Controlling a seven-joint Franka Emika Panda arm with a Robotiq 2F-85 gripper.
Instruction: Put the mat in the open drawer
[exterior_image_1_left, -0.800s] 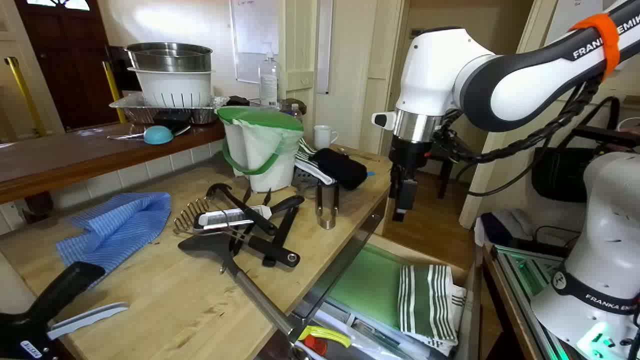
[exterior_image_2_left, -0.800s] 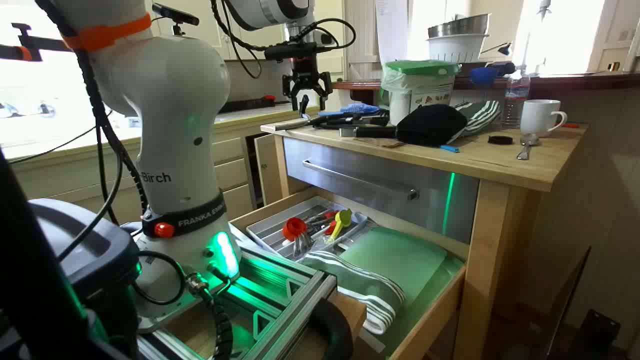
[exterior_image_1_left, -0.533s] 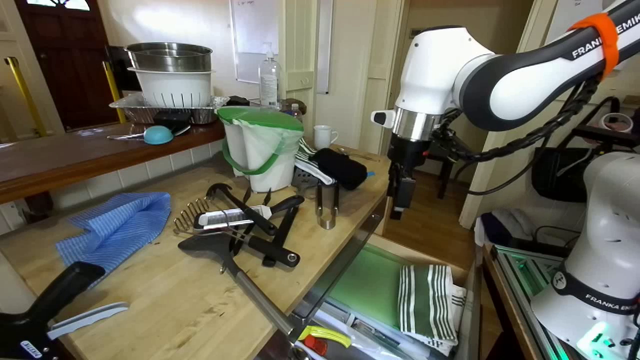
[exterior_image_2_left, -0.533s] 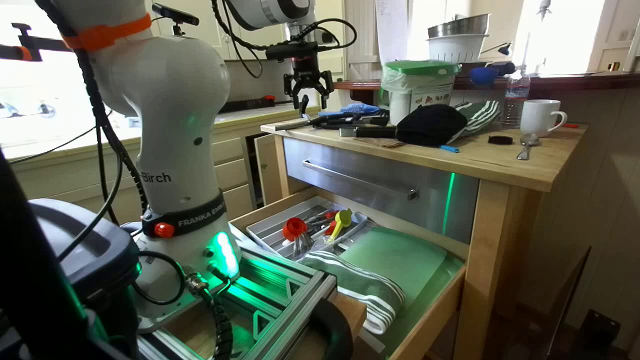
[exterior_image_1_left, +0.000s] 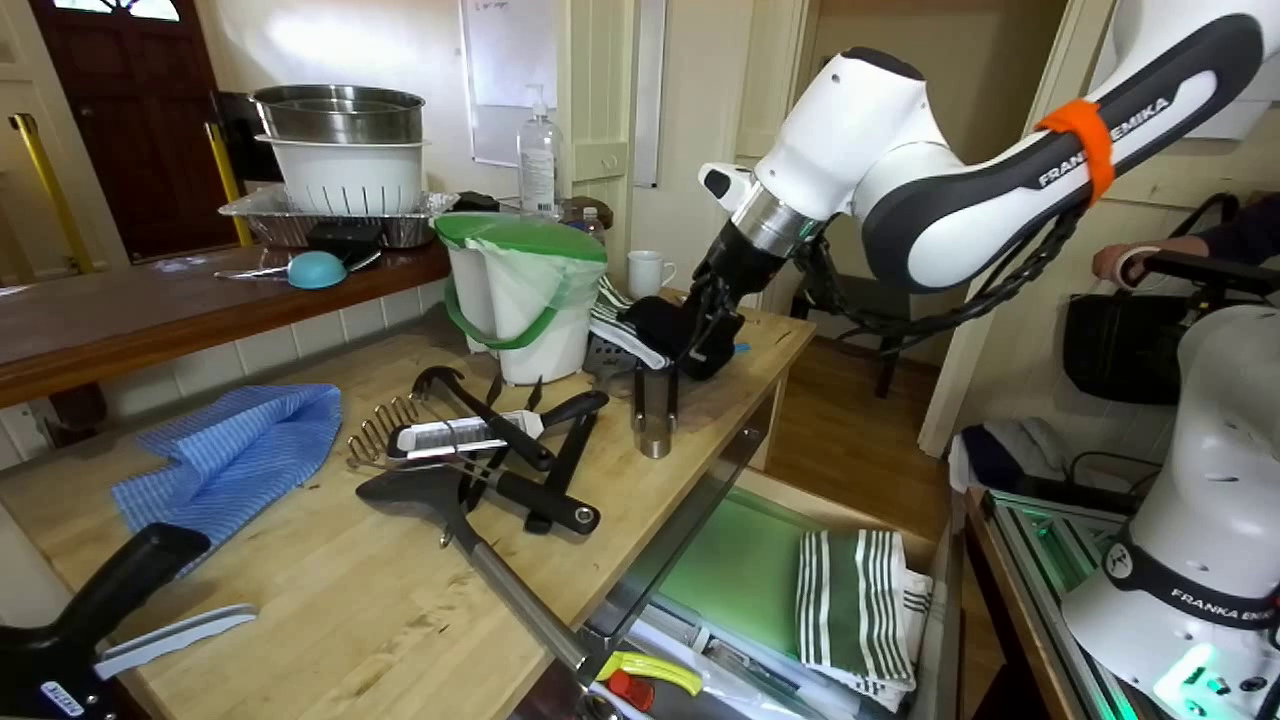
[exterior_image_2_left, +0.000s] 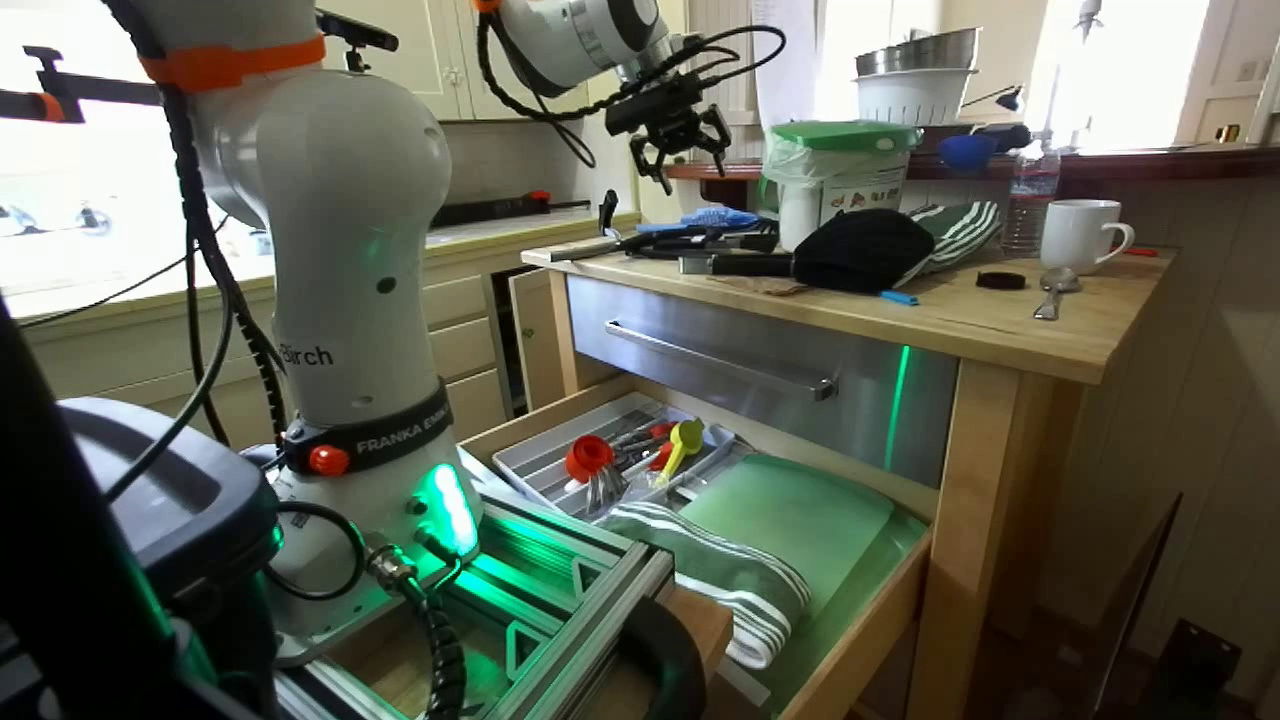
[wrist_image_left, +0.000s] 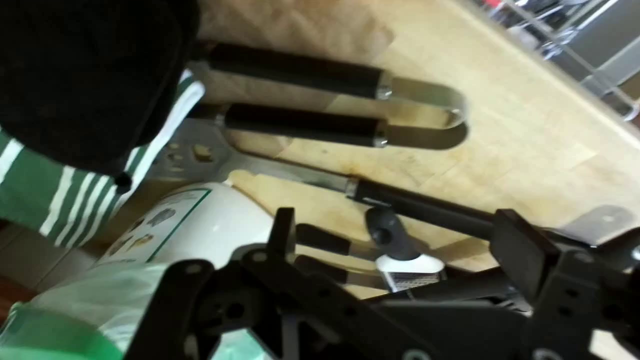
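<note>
The mat is a black pad, bunched up on a striped towel on the worktop; it shows in both exterior views (exterior_image_1_left: 655, 318) (exterior_image_2_left: 862, 250) and at the upper left of the wrist view (wrist_image_left: 90, 75). My gripper (exterior_image_2_left: 695, 180) is open and empty, tilted, in the air above the worktop. In an exterior view the gripper (exterior_image_1_left: 695, 345) overlaps part of the mat, but the other views show it apart from it. In the wrist view my fingers (wrist_image_left: 400, 225) stand wide apart over utensils. The open drawer (exterior_image_2_left: 870, 625) lies below the worktop; its green lining (exterior_image_1_left: 740, 560) shows.
A white bucket with green lid (exterior_image_1_left: 520, 300) stands beside the mat. Utensils (exterior_image_1_left: 500, 440) and a blue cloth (exterior_image_1_left: 245, 440) lie on the worktop. A white mug (exterior_image_2_left: 1080, 235) stands beyond. The drawer holds a folded striped towel (exterior_image_2_left: 715, 570) and a tray (exterior_image_2_left: 545, 455) of measuring spoons.
My gripper has tilted from hanging straight down and swung over the worktop, toward the mat and bucket as seen in both exterior views. The mat and drawer have not moved.
</note>
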